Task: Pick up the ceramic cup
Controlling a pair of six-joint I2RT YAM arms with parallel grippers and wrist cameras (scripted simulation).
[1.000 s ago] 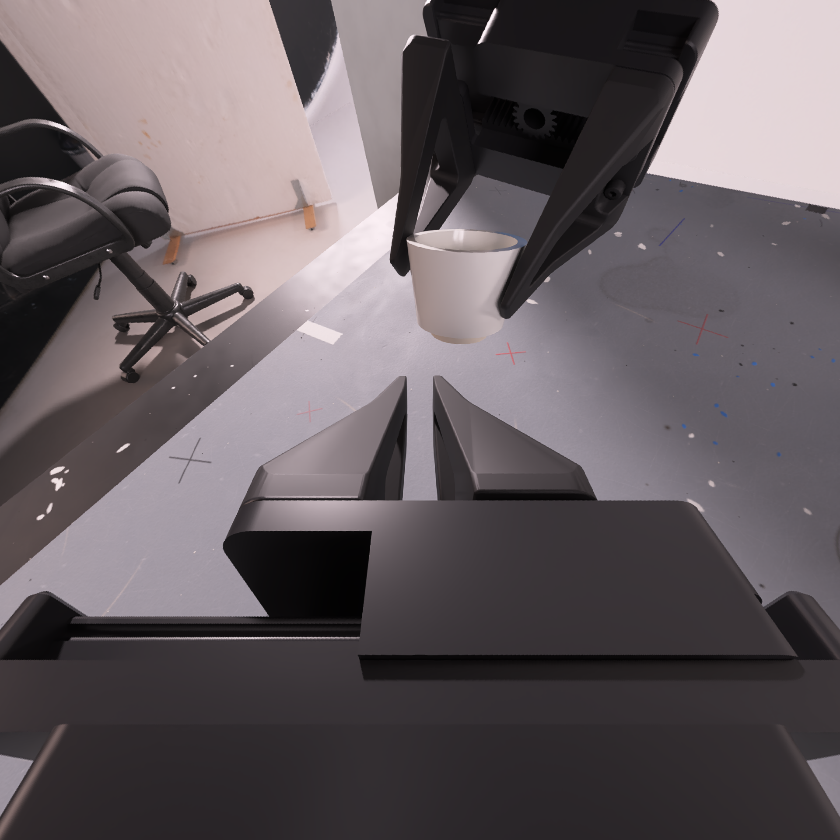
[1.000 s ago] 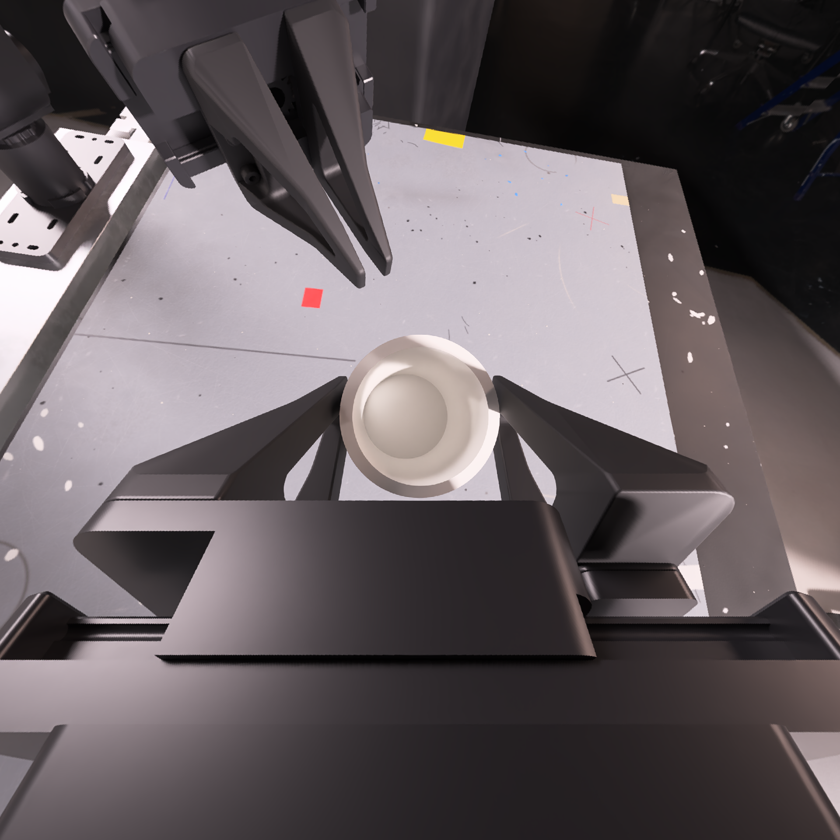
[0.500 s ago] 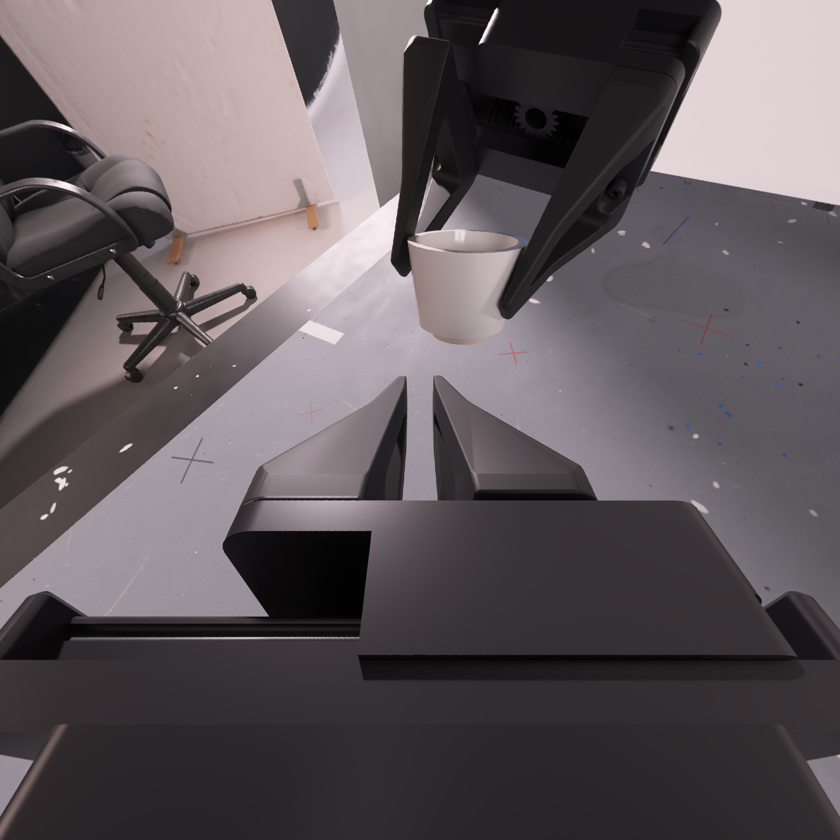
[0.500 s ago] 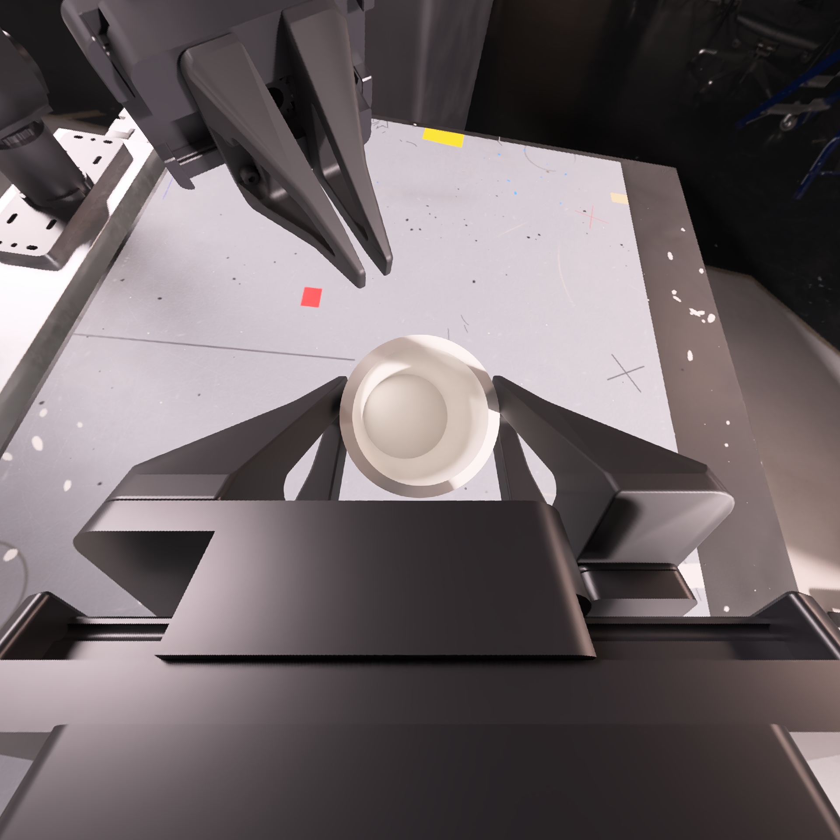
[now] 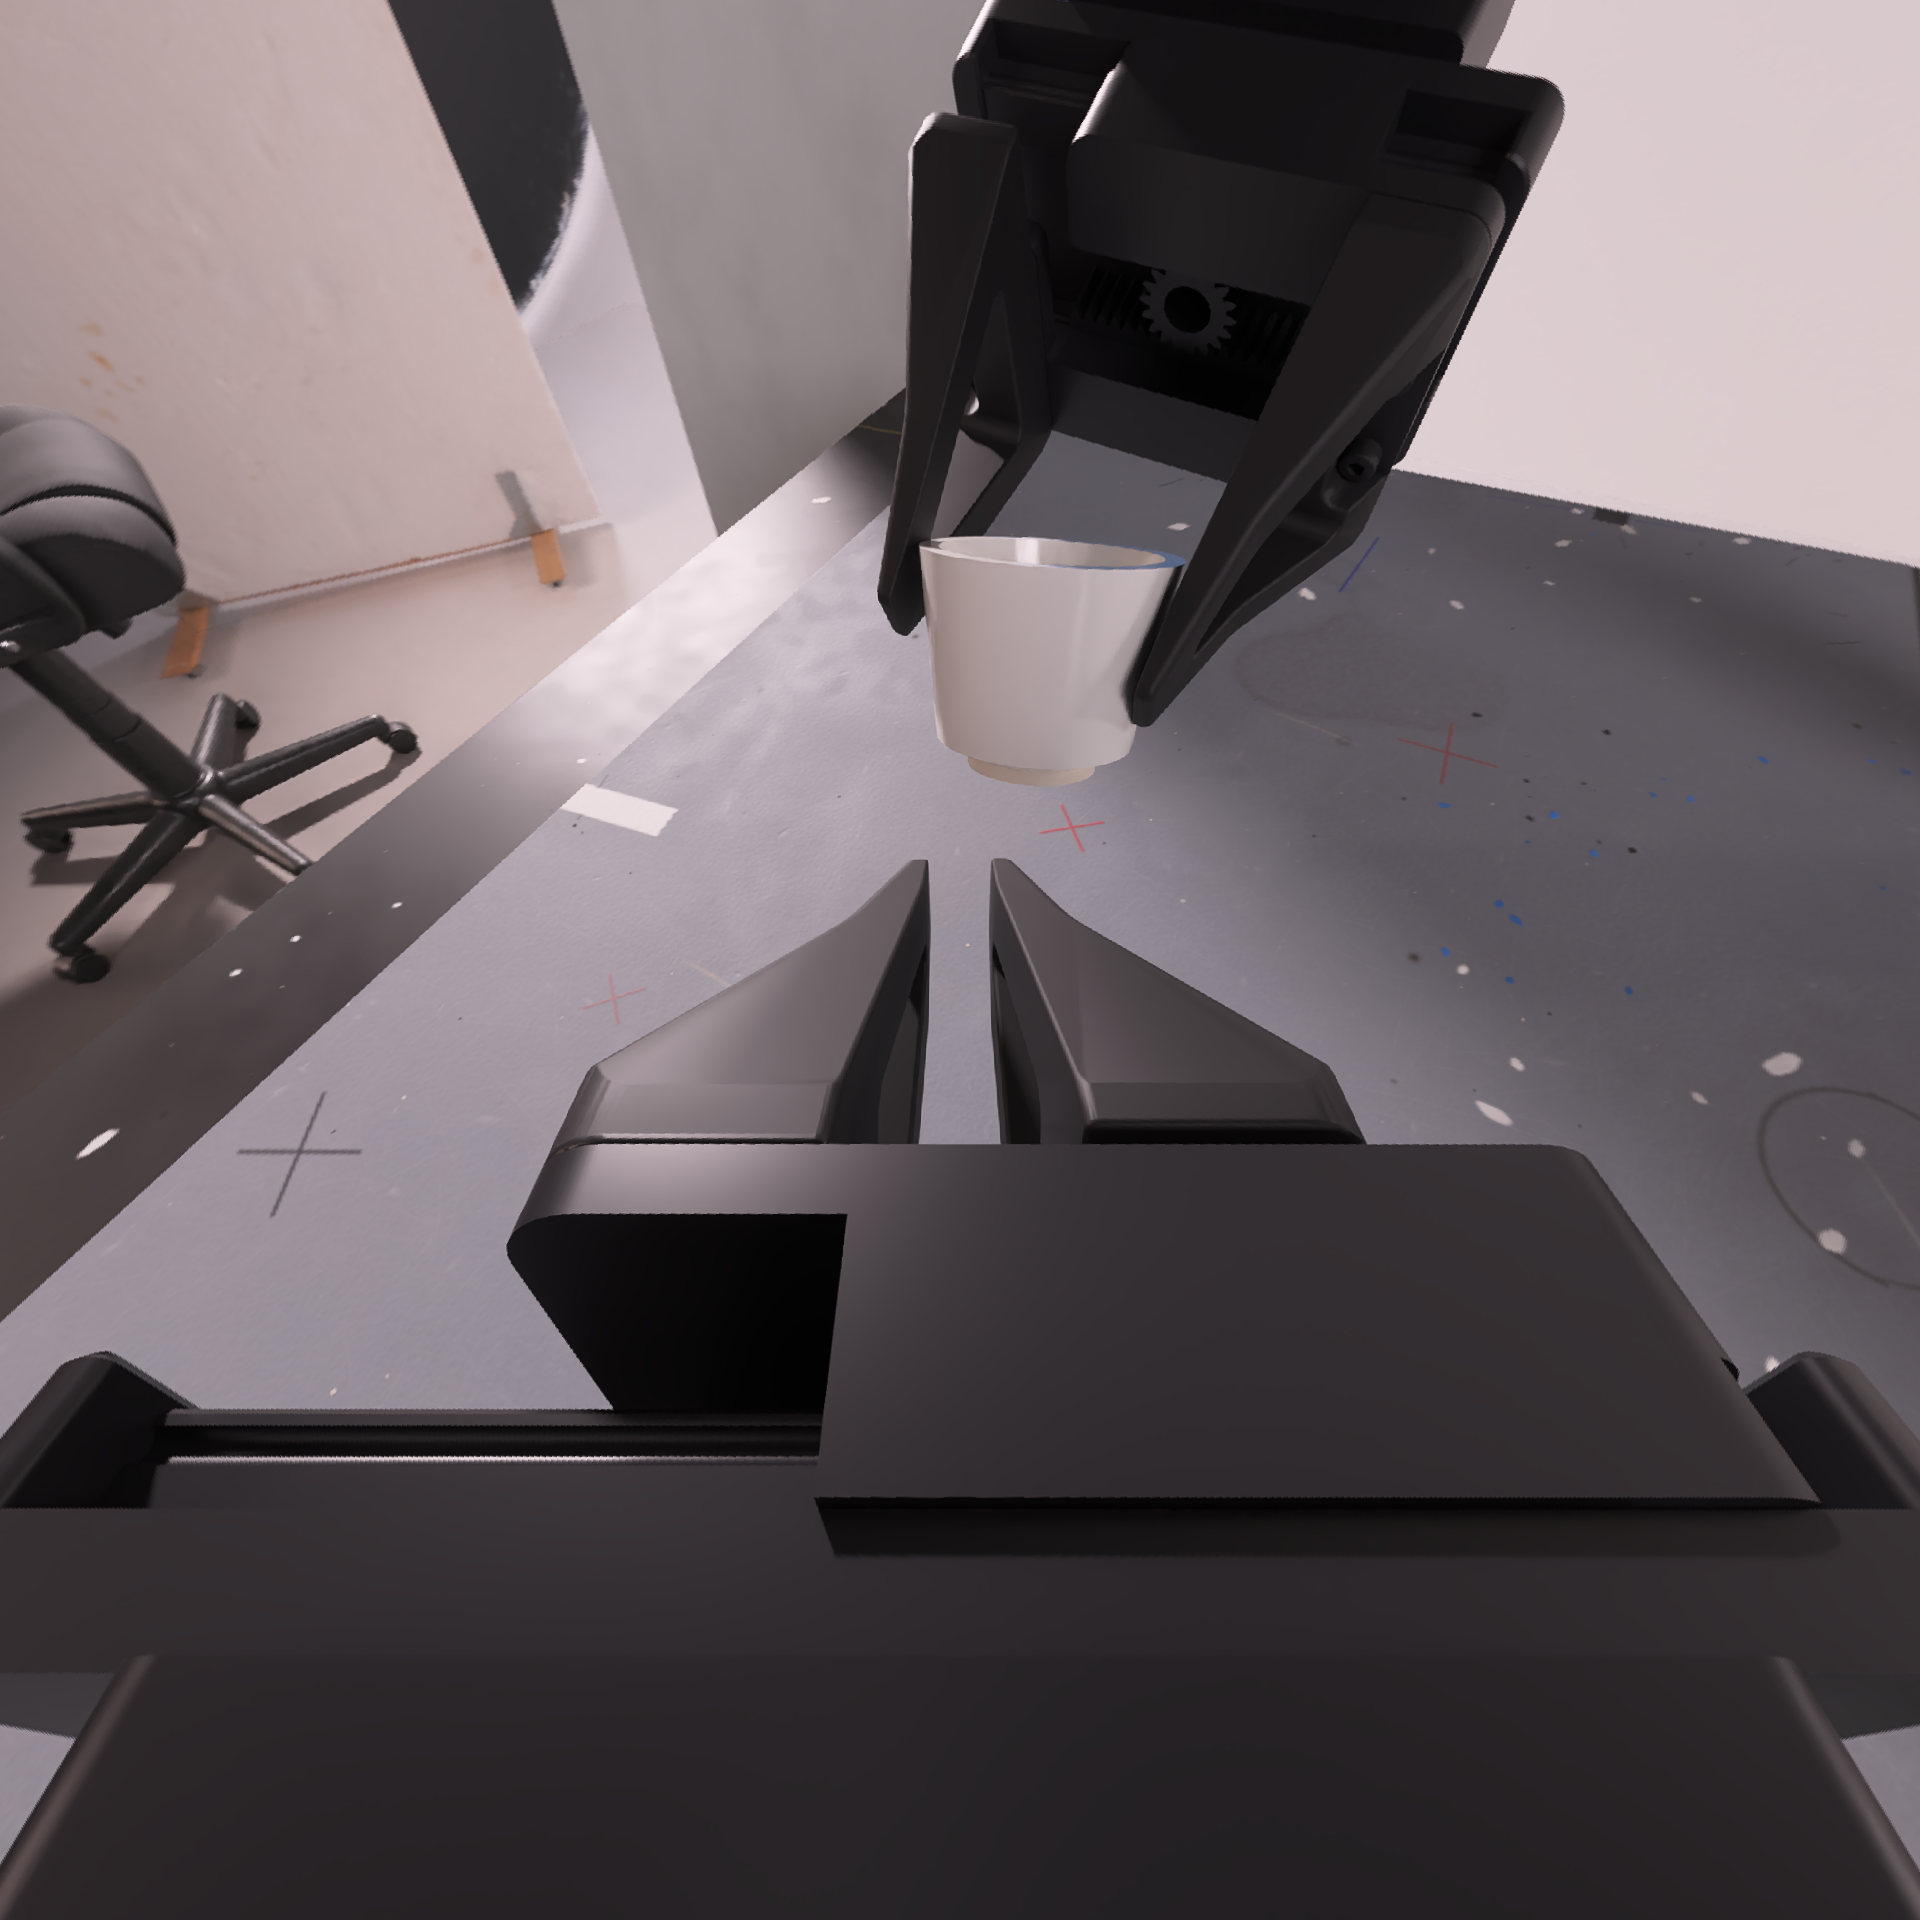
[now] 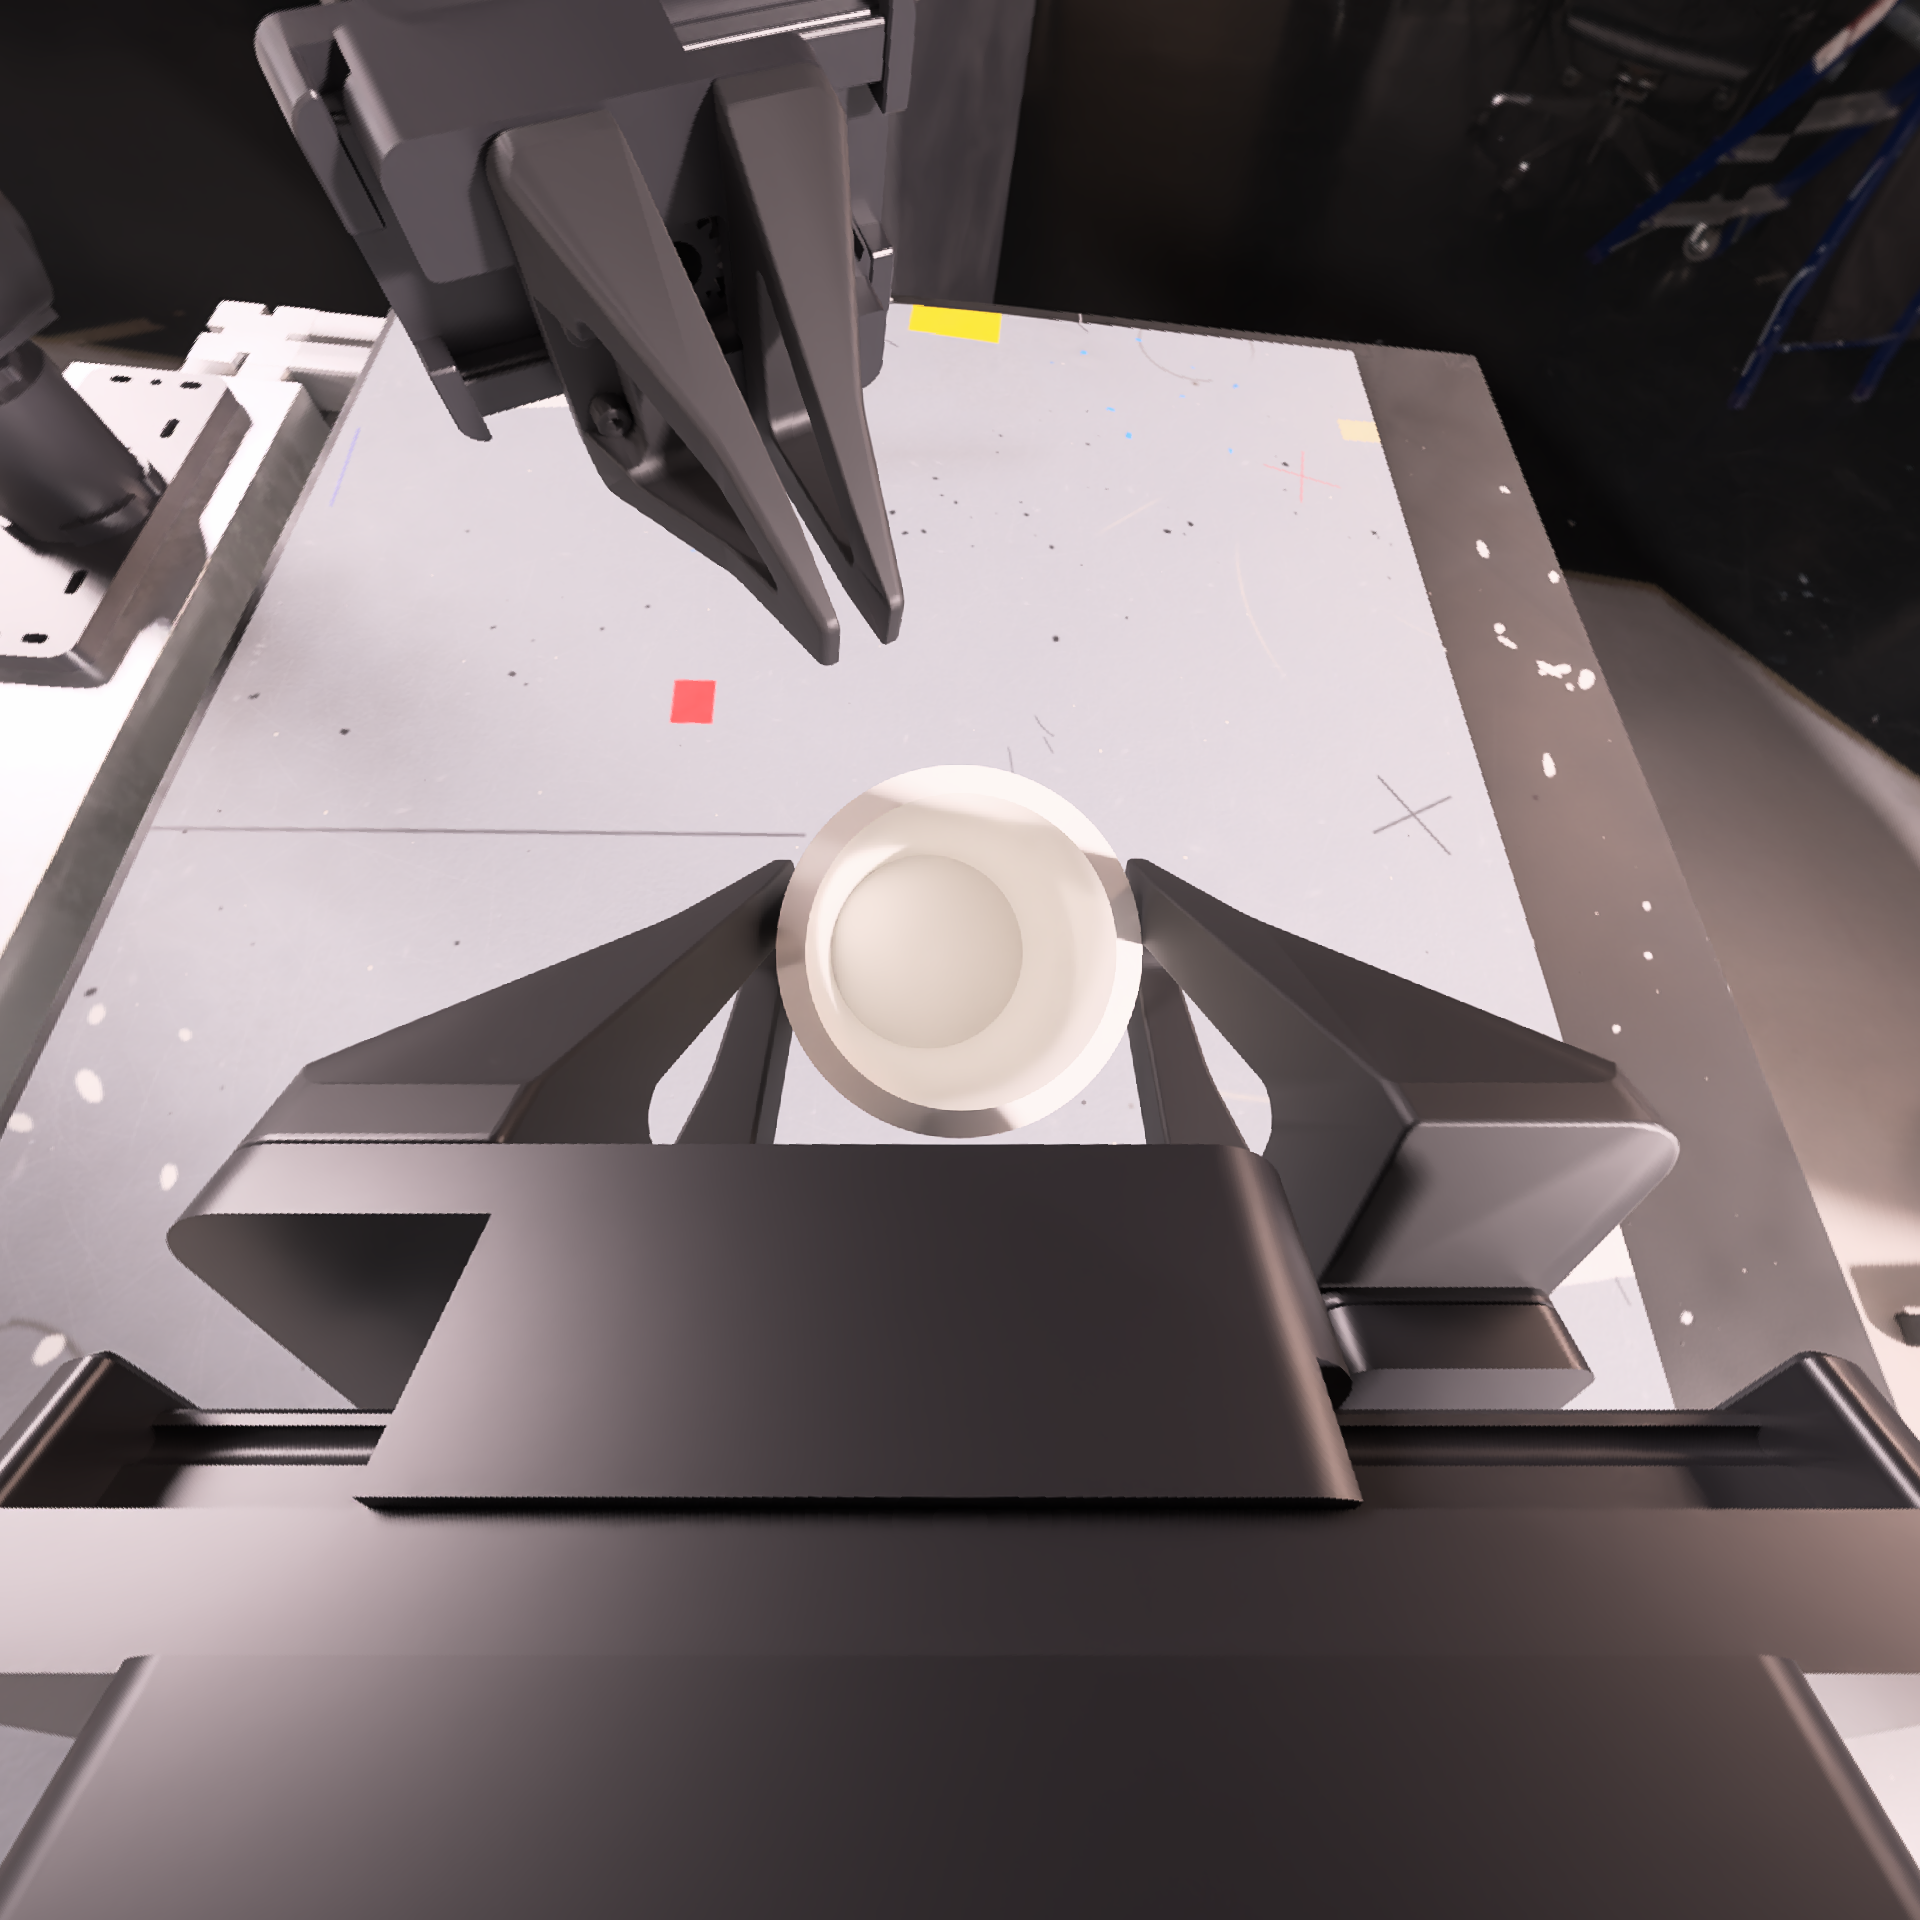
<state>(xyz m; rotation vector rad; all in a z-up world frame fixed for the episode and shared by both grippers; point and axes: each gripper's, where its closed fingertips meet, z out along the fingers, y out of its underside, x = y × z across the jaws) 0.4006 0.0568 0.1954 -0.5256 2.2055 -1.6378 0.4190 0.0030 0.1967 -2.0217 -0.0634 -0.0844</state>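
Observation:
The white ceramic cup sits upright between the fingers of my right gripper, which is shut on its sides near the rim. In the left wrist view the cup hangs in that gripper clear above the grey table. My left gripper is shut and empty, its fingers nearly touching, pointing at the cup from a short way off. It also shows in the right wrist view, beyond the cup.
The table bears small tape marks: a red square, a yellow patch at the far edge, drawn crosses. An office chair stands on the floor past the table's dark edge strip. The left arm's mount stands at the far left.
The cup has risen slightly higher off the table in my right gripper; its foot ring now shows from the left wrist view. My left gripper has stayed shut but moved a little.

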